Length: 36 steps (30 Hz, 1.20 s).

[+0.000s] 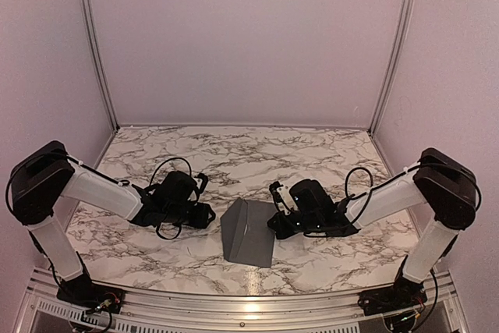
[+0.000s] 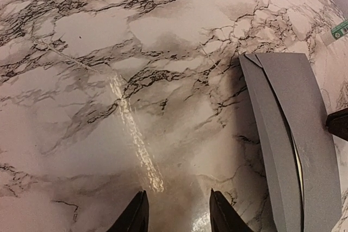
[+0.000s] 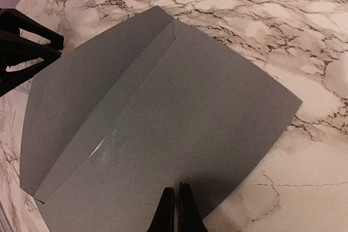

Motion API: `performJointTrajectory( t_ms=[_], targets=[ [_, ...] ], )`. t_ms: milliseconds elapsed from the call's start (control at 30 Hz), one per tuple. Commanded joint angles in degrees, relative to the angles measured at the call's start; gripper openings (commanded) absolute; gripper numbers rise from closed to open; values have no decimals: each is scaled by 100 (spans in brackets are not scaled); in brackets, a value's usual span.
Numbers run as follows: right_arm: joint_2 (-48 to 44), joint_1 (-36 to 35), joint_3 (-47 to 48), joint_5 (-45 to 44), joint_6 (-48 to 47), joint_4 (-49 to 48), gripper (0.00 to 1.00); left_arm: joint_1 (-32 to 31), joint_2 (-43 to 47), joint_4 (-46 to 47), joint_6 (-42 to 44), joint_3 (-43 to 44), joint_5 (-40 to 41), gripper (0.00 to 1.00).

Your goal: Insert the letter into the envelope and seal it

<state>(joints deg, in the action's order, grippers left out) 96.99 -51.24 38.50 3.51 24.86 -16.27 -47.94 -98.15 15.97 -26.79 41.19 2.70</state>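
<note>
The dark grey envelope (image 1: 247, 232) lies at the table's near middle, between my two grippers. Its flap (image 3: 87, 91) is folded along a long crease and stands partly raised. The letter shows only as a thin cream sliver (image 3: 97, 148) under the flap's edge, and also in the left wrist view (image 2: 298, 167); the rest of it is hidden inside. My right gripper (image 3: 178, 199) is shut, its tips against the envelope's face near its right edge (image 1: 274, 228). My left gripper (image 2: 176, 210) is open and empty over bare marble, just left of the envelope (image 2: 293, 134).
The marble tabletop (image 1: 234, 154) is walled at the back and both sides. A metal rail (image 1: 234, 302) runs along the near edge.
</note>
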Motion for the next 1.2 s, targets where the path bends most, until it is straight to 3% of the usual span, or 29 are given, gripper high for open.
performJointTrajectory(
  t_ms=[0,533,1167],
  targets=[
    [209,-56,223,-113,1,-122,0,-152,-162,144,115,257,-243,40],
    [484,-61,228,-86,38,-126,0,-576,-334,135,277,632,-817,38],
    [408,-69,230,71,28,-146,0,-839,-973,81,360,1081,-719,36]
  ],
)
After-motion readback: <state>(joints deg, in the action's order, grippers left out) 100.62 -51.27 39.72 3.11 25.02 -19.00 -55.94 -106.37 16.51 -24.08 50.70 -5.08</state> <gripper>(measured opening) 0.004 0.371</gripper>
